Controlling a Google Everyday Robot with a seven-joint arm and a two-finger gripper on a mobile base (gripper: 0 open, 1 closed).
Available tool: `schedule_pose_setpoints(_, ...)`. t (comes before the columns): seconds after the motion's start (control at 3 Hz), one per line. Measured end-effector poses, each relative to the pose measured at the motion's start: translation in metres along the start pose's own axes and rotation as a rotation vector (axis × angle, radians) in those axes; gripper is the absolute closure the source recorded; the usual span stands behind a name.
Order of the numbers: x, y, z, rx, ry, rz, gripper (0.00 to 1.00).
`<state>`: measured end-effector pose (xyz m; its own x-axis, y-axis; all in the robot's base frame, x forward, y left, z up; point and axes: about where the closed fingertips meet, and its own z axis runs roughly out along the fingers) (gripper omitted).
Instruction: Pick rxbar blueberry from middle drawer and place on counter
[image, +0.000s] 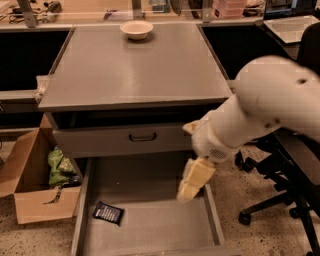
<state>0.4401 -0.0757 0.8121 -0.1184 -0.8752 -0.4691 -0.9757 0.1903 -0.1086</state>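
The rxbar blueberry (108, 213), a small dark wrapper with white print, lies flat on the floor of the open middle drawer (150, 225), near its left wall. The grey counter (135, 70) is the cabinet top above. My gripper (194, 181) hangs at the end of the white arm, over the right side of the drawer, well to the right of the bar and above it.
A white bowl (136, 29) sits at the far edge of the counter. A cardboard box (35, 185) holding a green bag (60, 167) stands left of the drawer. A black office chair (290, 190) is at the right. The upper drawer front (125, 140) has a black handle.
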Motion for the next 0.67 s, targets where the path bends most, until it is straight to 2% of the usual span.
schedule_pose_setpoints(0.33, -0.0243, 0.0132, 0.0564, -0.032, -0.095, 0.010, 0.00)
schedule_pose_setpoints(0.67, -0.0243, 0.0132, 0.0564, -0.032, -0.095, 0.010, 0.00)
